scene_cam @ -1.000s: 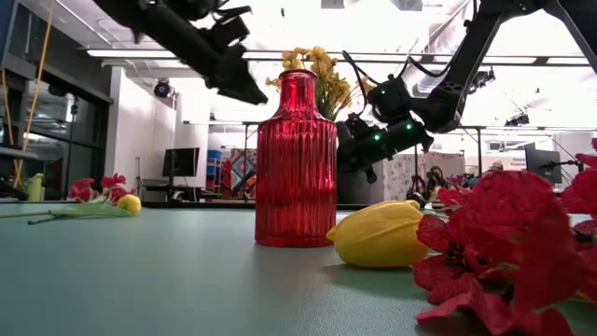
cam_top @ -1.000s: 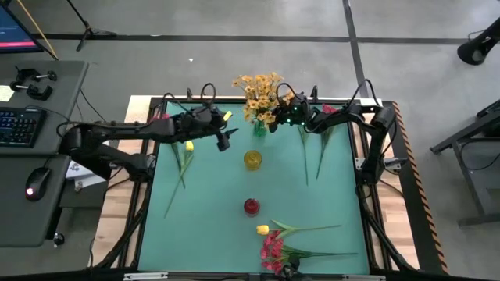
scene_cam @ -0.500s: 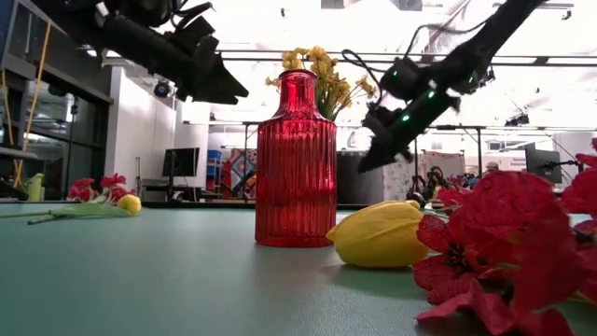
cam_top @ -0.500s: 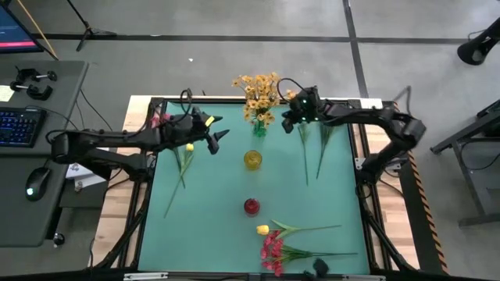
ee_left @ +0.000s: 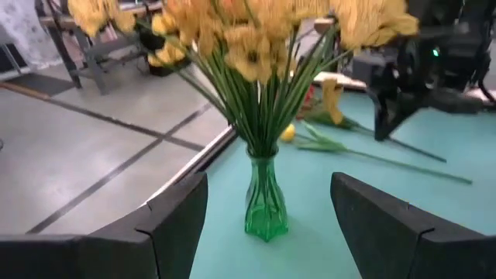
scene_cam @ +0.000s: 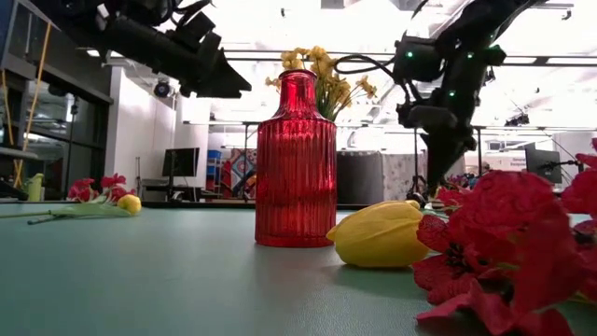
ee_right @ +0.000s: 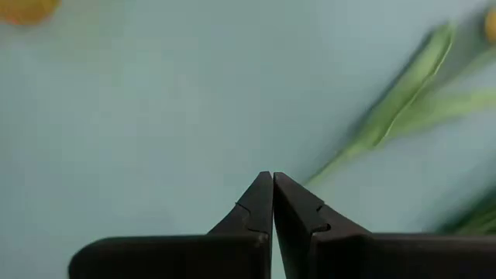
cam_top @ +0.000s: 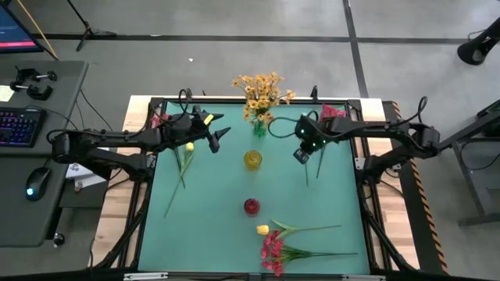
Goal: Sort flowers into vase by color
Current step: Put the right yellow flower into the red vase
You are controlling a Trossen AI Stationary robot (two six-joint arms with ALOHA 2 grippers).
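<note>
I note a grey concrete floor (cam_top: 234, 55) crossed by dark tape lines around the teal tabletop (cam_top: 211, 203). A grey desk (cam_top: 39, 179) on the left carries a keyboard (cam_top: 17, 126) and mouse (cam_top: 33, 190). Beyond, I see white walls, bright ceiling strip lights (scene_cam: 280, 56) and a monitor (scene_cam: 180, 162).

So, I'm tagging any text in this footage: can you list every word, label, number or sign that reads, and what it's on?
None can be read.
Red vase, yellow vase, green vase: no labels.
Teal table: no markings.
Monitor at the desk: lit, content too small to read.
Keyboard: keys too small to read.
Room behind the table: posters blurred, unreadable.
</note>
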